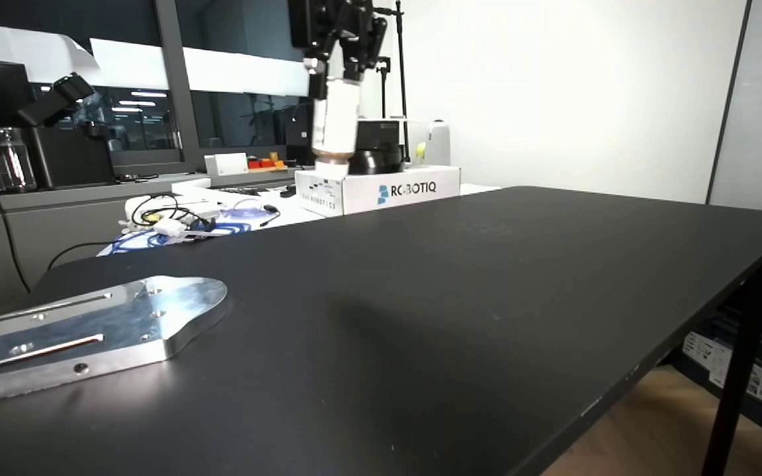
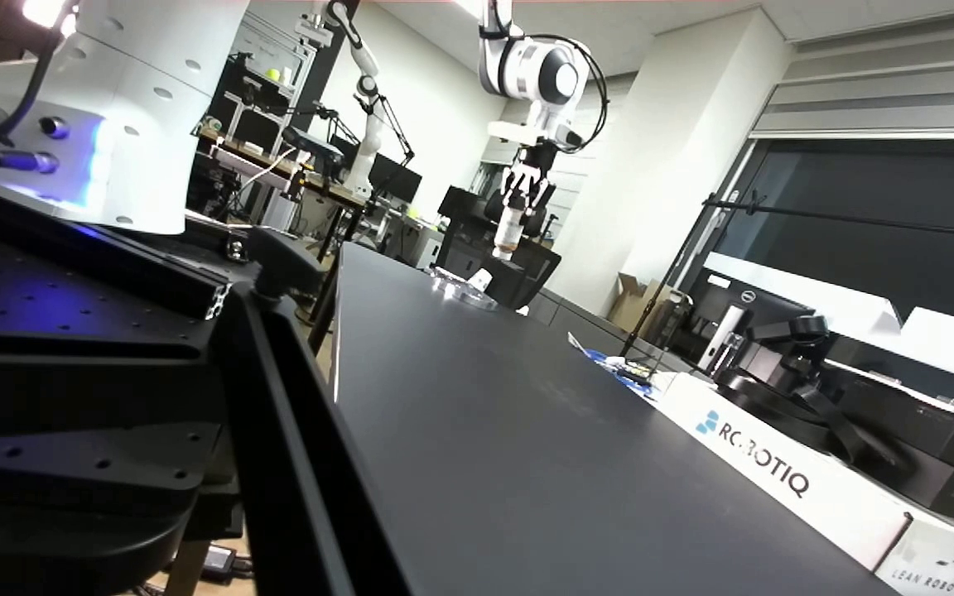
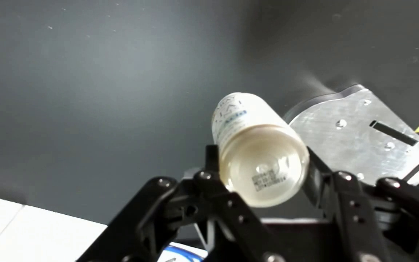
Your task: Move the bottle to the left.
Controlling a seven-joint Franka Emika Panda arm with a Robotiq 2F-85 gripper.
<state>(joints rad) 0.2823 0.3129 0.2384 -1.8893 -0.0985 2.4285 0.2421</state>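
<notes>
In exterior view, left to right: silver plate point(image 1: 77, 324) lay flat on black table point(image 1: 460, 297). Next, gripper point(image 1: 336, 78), 2 fingers point(image 1: 318, 86) clamped on bottle point(image 1: 338, 119) from opposite sides. Bottle hung aloft over table, below gripper, long axis roughly in line with fingers, slightly tilted, narrower end down. Farther right, beyond table: white box point(image 1: 394, 188). Sideways carry seemed called for; narrow end would probably meet table first.
</notes>
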